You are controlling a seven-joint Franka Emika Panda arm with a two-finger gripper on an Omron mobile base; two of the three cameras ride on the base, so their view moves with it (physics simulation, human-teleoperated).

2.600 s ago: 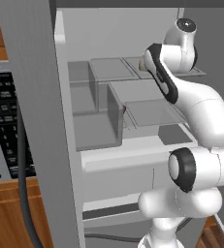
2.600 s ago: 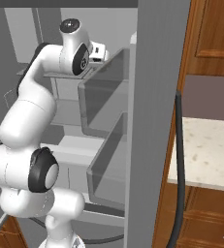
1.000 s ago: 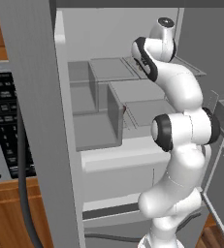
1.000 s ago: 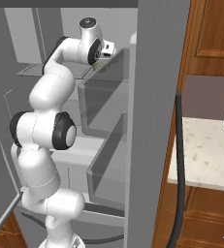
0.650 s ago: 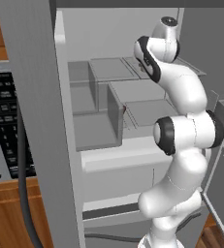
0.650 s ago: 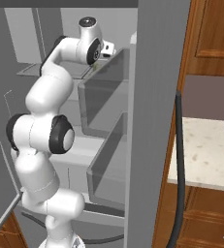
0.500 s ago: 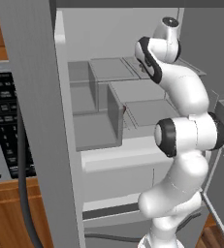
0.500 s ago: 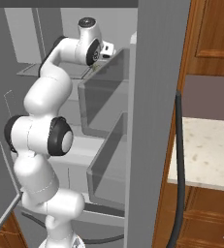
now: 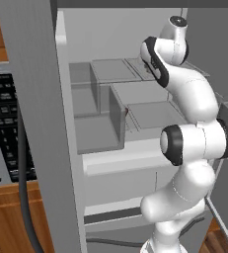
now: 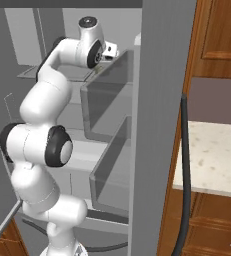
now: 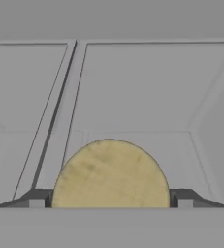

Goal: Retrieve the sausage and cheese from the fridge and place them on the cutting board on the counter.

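Squarely between the jaws, cheese (image 11: 110,175), fingertips (image 11: 36,199) flanking its sides

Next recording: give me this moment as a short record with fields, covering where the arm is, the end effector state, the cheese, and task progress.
arm: reaching into the open grey fridge
end effector: fingertips on either side of the cheese, at its edges; whether it is gripped cannot be told
cheese: pale yellow round chunk, on the grey fridge shelf
counter: beige speckled stone worktop, beside the fridge
progress: cheese not yet out of the fridge
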